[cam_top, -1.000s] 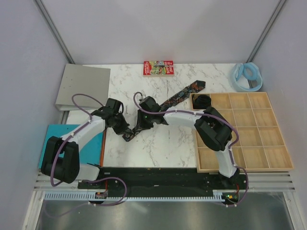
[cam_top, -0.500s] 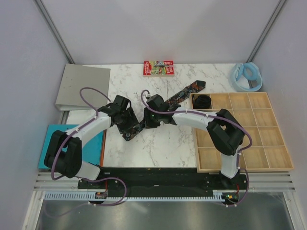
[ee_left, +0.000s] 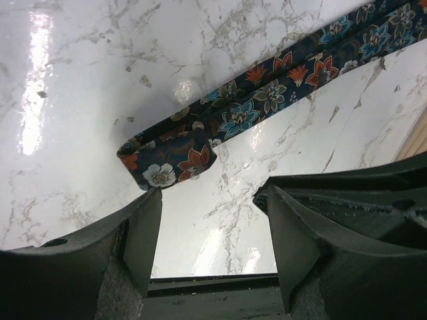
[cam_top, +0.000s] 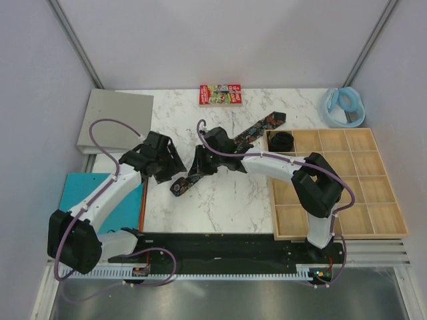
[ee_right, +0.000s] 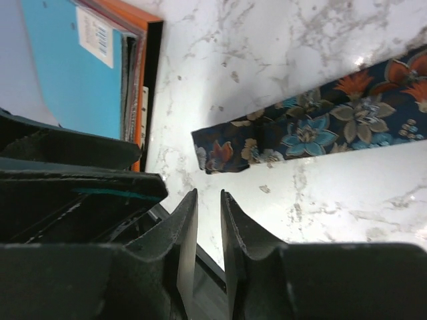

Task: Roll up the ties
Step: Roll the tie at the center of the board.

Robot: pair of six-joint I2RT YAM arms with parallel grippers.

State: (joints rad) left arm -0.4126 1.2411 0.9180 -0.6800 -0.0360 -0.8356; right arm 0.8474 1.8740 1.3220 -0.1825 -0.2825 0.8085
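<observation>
One tie (cam_top: 227, 148) lies flat on the marble as a long diagonal floral strip, its narrow end (cam_top: 177, 189) nearest me. A second tie (cam_top: 281, 141) sits coiled in the tray's far-left compartment. My left gripper (cam_top: 168, 168) hovers just left of the strip; in the left wrist view it (ee_left: 212, 193) is wide open and empty, with the tie's end (ee_left: 167, 163) just beyond its fingertips. My right gripper (cam_top: 199, 165) hangs over the strip. In the right wrist view its jaws (ee_right: 208, 195) stand a narrow gap apart with nothing between, short of the tie's end (ee_right: 220, 157).
A wooden compartment tray (cam_top: 340, 234) fills the right side. A red printed box (cam_top: 219, 94) and a pale blue ring (cam_top: 343, 107) lie at the back. A grey folder (cam_top: 117, 120) and a blue binder (cam_top: 127, 213) lie at the left.
My left gripper has opened, let go of the tie's near end and risen. The right gripper has shifted slightly along the strip.
</observation>
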